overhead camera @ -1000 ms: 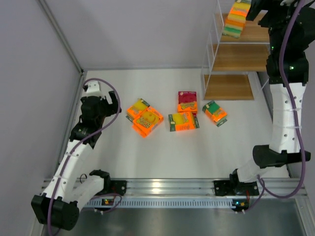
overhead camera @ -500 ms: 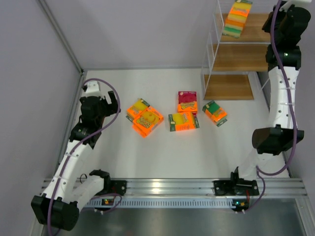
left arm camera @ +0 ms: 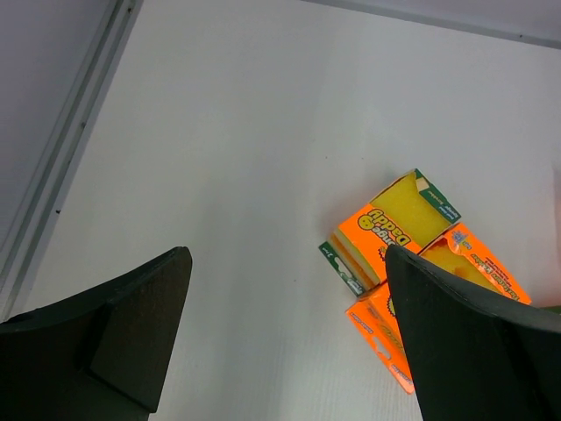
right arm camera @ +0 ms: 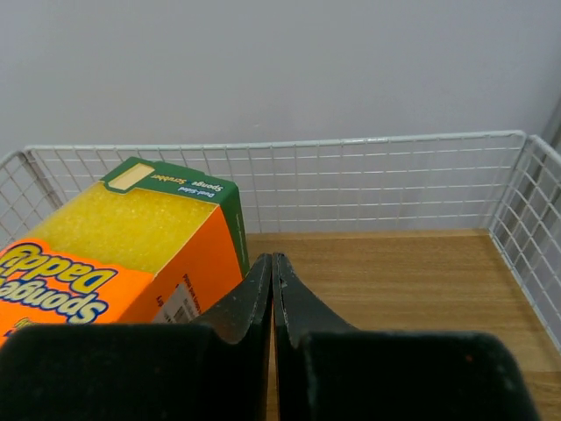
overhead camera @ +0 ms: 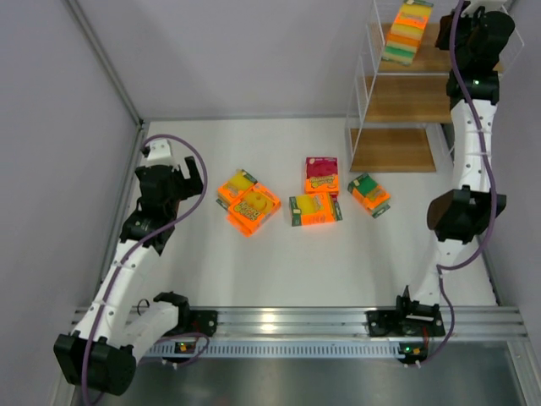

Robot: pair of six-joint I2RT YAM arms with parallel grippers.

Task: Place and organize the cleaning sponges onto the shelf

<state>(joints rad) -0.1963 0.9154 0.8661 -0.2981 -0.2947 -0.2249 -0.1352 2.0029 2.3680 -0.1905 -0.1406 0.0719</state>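
Shelf [overhead camera: 406,100] at 1 o'clock on the bench [overhead camera: 279,271]. One sponge pack [right arm camera: 123,254] sits on the top tier, just beside the right fingers [right arm camera: 250,303] at their 9 o'clock; these fingers are pressed together, holding nothing. The left fingers [left arm camera: 131,333], spread wide, hover over the bench, with two orange packs [left arm camera: 390,228] toward 3 o'clock. Three further packs [overhead camera: 315,209] lie between those and the shelf.

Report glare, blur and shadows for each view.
Top external: even light, faint shadows, one glare patch on the metal rail. Left wrist: left claw near-black and soft-edged, orange packs sharp. Right wrist: right claw black and featureless, sponge pack label crisp.
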